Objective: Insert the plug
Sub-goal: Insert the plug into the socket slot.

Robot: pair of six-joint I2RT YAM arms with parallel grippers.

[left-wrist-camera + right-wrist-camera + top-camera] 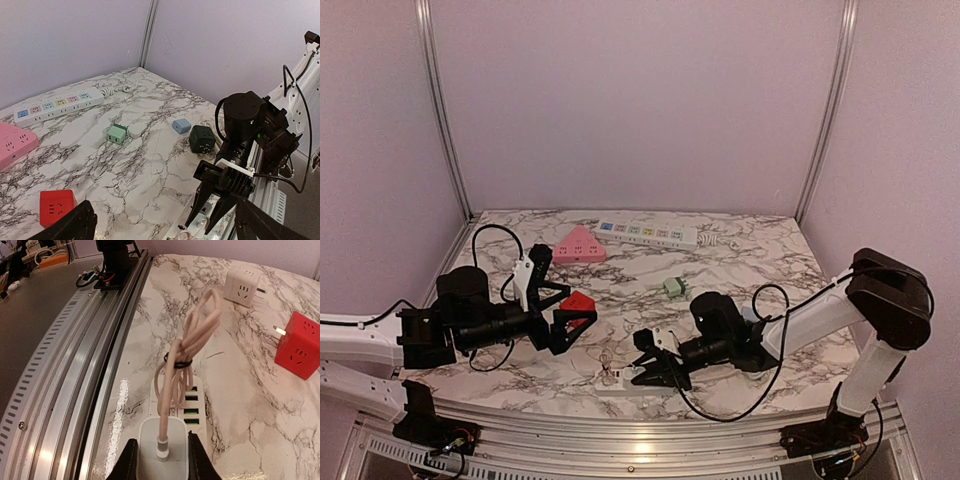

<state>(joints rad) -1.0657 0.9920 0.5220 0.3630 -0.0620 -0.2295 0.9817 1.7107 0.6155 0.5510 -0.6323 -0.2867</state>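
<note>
White plug (163, 440) pinched by its flat sides in right hand (162, 462), at the socket strip (189, 405) by the worktop (240, 390) near edge. Judged rigid, light, smooth-cased; bundled cable (187, 345) floppy, so hold the body. Left hand (167, 225) spread, idle

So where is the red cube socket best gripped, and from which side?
Probably from above, closing on two opposite side faces of the red cube socket. It sits flat on the table with flat sides, and a metal prong sticks out of one side, so keep off that face.
</note>
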